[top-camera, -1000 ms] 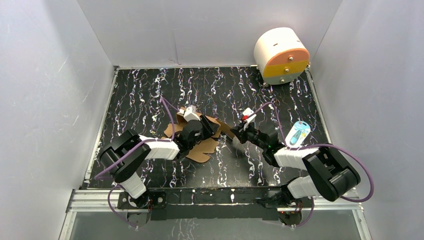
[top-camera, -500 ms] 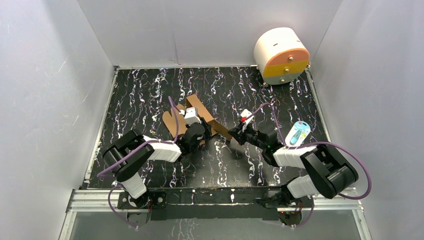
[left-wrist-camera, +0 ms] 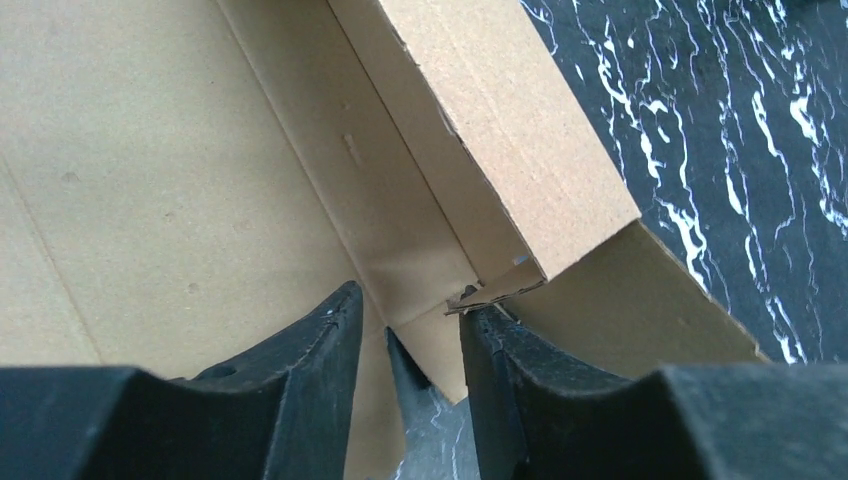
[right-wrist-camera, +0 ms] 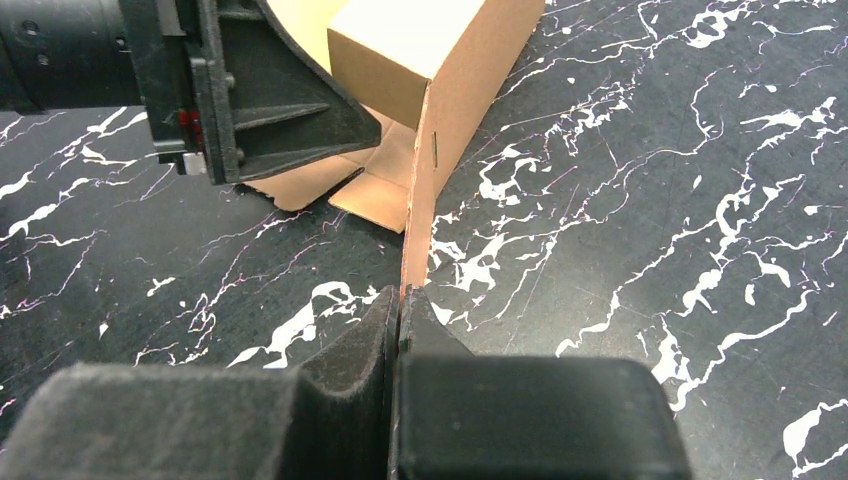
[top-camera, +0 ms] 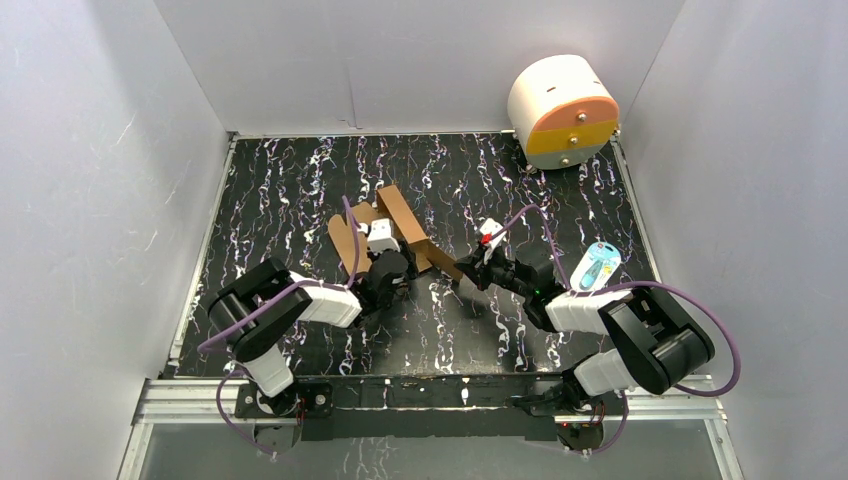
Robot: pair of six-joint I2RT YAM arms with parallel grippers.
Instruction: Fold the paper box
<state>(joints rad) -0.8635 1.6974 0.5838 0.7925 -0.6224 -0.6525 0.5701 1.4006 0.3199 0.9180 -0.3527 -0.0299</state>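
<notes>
The paper box (top-camera: 395, 215) is brown corrugated cardboard, partly folded, with one long wall standing up in the middle of the marbled black table. In the left wrist view the box's base panel (left-wrist-camera: 200, 150) and a folded wall fill the frame. My left gripper (top-camera: 390, 272) is at the box's near edge, its jaws open (left-wrist-camera: 410, 330) around a small corner flap without pinching it. My right gripper (top-camera: 468, 278) is shut (right-wrist-camera: 400, 300) on the thin edge of a flap of the box (right-wrist-camera: 400, 50). The left gripper's black body (right-wrist-camera: 250, 100) shows just beyond it.
A white cylinder with an orange-and-yellow face (top-camera: 562, 110) stands at the back right corner. White walls enclose the table on three sides. A blue-and-white tag (top-camera: 598, 265) sits by the right arm. Purple cables loop from both arms.
The cardboard lay flatter under my left gripper; now a long wall stands up and the sheet has shifted back. My left gripper has drawn back to the near edge. My right gripper has barely moved.
</notes>
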